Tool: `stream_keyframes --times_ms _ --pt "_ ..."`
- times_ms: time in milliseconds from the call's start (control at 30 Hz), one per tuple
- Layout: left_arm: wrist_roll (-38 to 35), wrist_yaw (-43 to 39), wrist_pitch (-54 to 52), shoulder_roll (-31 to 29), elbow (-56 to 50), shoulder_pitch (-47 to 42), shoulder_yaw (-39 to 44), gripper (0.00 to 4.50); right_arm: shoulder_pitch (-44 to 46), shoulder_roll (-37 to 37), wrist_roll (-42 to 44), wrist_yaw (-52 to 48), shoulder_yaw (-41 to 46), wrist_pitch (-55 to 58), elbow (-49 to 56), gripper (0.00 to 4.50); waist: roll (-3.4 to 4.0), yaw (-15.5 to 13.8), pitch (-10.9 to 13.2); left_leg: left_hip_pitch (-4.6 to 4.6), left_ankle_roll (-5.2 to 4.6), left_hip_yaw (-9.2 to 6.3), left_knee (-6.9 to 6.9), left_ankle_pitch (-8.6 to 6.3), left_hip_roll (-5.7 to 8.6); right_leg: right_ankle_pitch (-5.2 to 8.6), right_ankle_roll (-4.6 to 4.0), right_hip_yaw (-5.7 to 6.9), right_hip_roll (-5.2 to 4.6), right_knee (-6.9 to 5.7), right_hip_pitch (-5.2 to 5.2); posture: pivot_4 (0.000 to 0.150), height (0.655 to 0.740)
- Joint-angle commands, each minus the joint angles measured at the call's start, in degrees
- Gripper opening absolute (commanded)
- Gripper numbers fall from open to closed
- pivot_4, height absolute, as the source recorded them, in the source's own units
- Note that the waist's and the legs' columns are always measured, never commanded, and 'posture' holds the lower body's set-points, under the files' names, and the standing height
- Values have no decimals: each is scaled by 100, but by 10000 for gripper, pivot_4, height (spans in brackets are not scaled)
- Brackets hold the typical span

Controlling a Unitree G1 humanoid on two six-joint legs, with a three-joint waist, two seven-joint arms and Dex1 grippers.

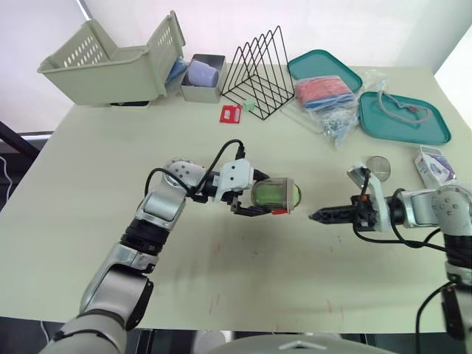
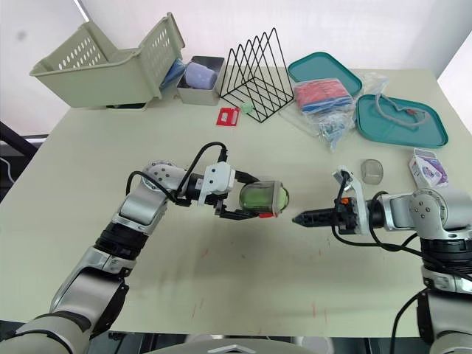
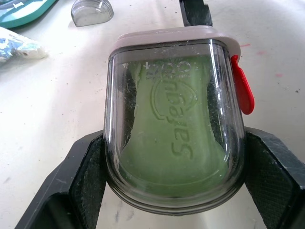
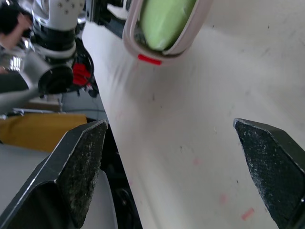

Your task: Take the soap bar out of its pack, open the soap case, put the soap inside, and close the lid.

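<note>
- Table (image 1: pixel 221 287): pale top under both pincers, and we see no crowding around them.
- Basket (image 1: pixel 110 66): far beyond the left pincer and standing upright. We judge it plays no part here.
- Rack (image 1: pixel 258 70): well beyond both pincers, roughly between their lines.
- Left pincer (image 3: pixel 174 157): clenched on the case, one finger on each long side. The flank grip keeps the open end with the latch free to be worked on.
- Right pincer (image 1: pixel 323 216): released and holding nothing. The fingers are spread wide and point at the case from close by, with a gap between. We judge it is placed to reach the open end.
- Case (image 1: pixel 279 193): between the left fingers, lying on its side with the open end toward the right pincer. The clear lid is off.
- Pack (image 1: pixel 435 164): behind the right pincer, beside its wrist and out of the way.
- Soap (image 3: pixel 176 124): the green bar is inside the case, with no lid over it.
- Clear cap (image 1: pixel 378 164): just beyond the right pincer, on the table. We cannot tell what it is for.
- Latch (image 3: pixel 242 90): red tab on the case rim. It is not snapped, as the lid has yet to be put on.
</note>
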State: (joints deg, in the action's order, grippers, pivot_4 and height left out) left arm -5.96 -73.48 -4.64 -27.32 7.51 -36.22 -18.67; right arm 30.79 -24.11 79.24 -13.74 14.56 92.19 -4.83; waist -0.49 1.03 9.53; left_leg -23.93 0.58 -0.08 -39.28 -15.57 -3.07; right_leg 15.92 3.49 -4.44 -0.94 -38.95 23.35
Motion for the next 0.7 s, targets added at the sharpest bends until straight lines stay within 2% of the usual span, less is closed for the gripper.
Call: stream_keyframes --times_ms 33,333,700 --pt "-46 50 61 62 -135 -148 14 34822 71 9 601 423 23 31 9 44503 0 0 0 0 0 0 0 0 0 0 0 0 0 0 0 1500 7400" --pt "-53 51 46 108 -156 -181 22 34822 52 86 1286 1285 -162 -226 -154 44503 0 7 0 -1 0 0 1 0 0 0 0 0 0 1 0 1500 7400" --pt "-52 10 51 71 -128 -183 24 34822 -73 -291 2441 2071 -764 -943 -177 44503 0 11 0 -1 0 0 3 0 -1 0 0 0 0 4 0 1500 7400"
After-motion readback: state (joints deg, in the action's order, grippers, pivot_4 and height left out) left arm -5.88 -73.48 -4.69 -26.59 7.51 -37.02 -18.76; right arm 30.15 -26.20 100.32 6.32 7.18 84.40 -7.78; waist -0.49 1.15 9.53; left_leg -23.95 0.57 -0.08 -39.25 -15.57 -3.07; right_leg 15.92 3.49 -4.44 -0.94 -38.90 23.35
